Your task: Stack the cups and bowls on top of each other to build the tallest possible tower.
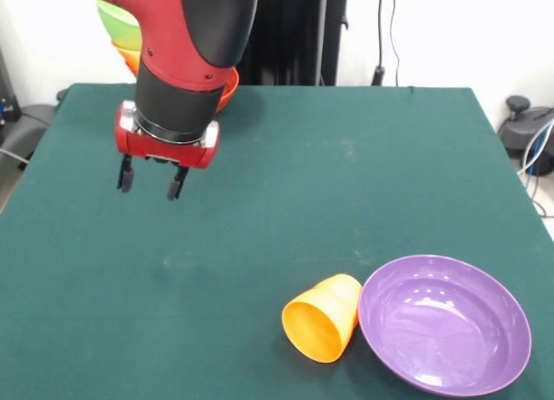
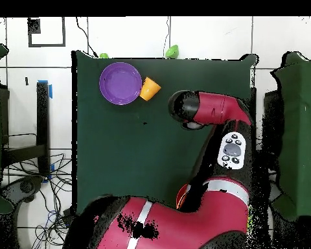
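Tower (image 1: 121,32) sits half hidden behind the arm at the table's back edge; gripper (image 1: 151,182) hangs open and empty. Tipped orange cup (image 1: 323,319) and purple bowl (image 1: 445,334), touching, aren't stacked yet.

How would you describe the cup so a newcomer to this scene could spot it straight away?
On the green table, look in the front view at the near right corner, where the wide purple bowl sits upright. Right beside the bowl's left rim, apparently touching it, lies the cup. It is a small orange tapered tumbler tipped on its side, mouth toward the camera, far smaller than the bowl.
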